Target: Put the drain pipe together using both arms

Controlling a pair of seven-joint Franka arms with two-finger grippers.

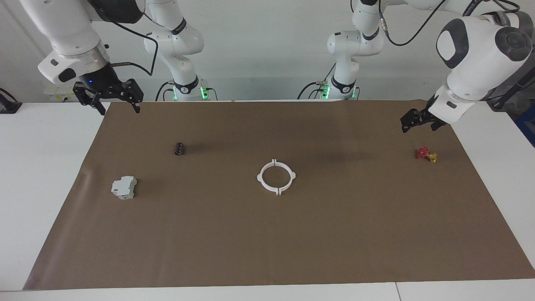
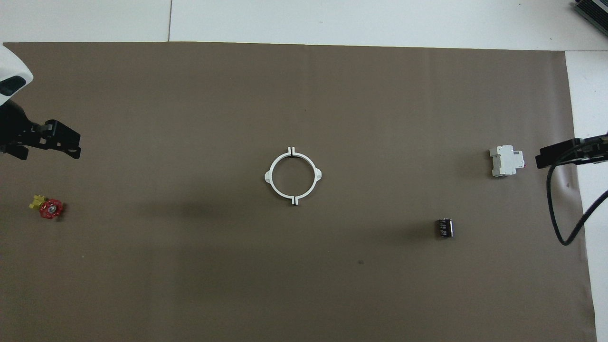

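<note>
Right claw [image 2: 553, 156] — cut off overhead.

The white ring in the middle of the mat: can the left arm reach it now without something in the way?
Probably yes. The left gripper hangs open over the mat, and only bare mat lies between it and the white ring.

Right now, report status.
Left gripper open, up by red-and-yellow piece; right gripper open, waiting. Drain pipe mid-mat, untouched. Nothing blocking.
</note>
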